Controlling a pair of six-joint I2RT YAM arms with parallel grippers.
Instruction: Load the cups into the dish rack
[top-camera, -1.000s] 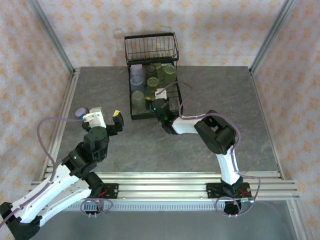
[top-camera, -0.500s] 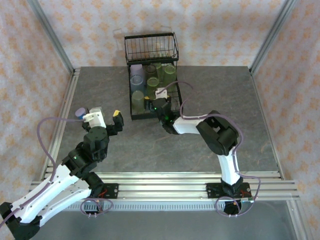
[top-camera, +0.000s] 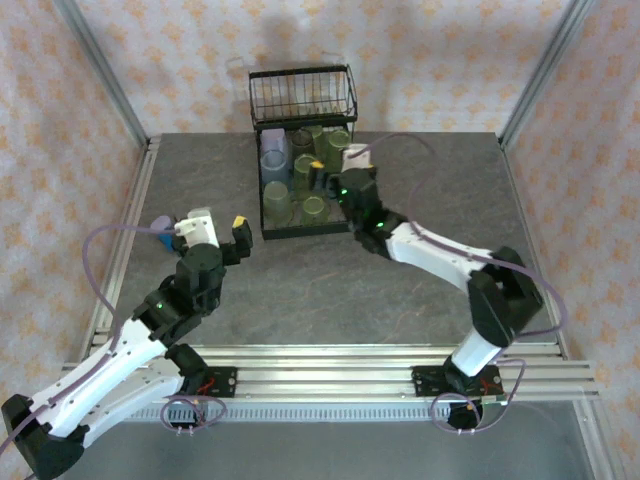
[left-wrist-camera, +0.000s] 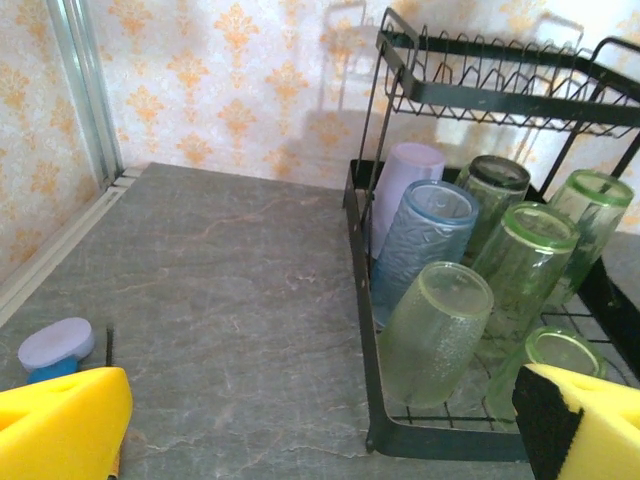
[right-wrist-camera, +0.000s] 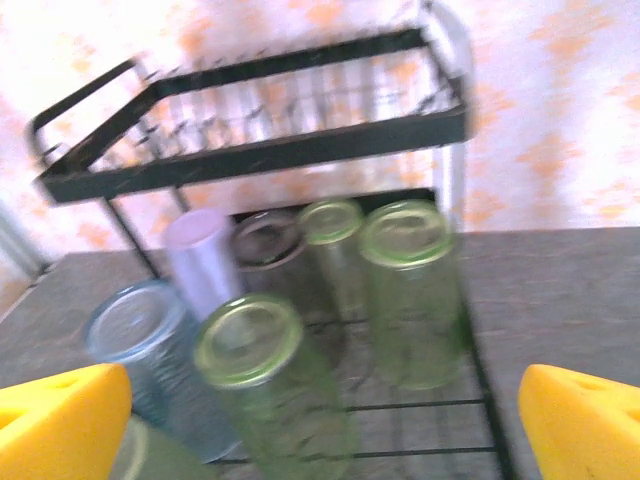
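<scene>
The cups stand packed close together on the flat tray of the dish rack (top-camera: 263, 212), which sits at the 12 o'clock end of the counter (top-camera: 300, 285), with its raised wire basket (top-camera: 302, 95) on the far side by the patterned wall. Seen from my left wrist, the lavender cup (left-wrist-camera: 405, 185) is the farthest on the left. The light blue cup (left-wrist-camera: 425, 235) is just in front of it and touching it. The dark grey cup (left-wrist-camera: 495, 185) is at 3 o'clock of the lavender one, and the green cups (left-wrist-camera: 438, 330) take up the near and right parts of the tray. I cannot tell which cups are mouth-up. My right gripper (top-camera: 333, 165) hangs over the right half of the tray, above the cups. Its yellow fingers (right-wrist-camera: 60, 420) are spread wide with nothing between them. My left gripper (top-camera: 218, 232) is over bare counter at about 8 o'clock from the rack, well apart from it, with its fingers (left-wrist-camera: 60, 420) also spread wide and empty. A small blue-purple cylinder (left-wrist-camera: 57, 343) lies on the counter just at 9 o'clock of my left fingers.
</scene>
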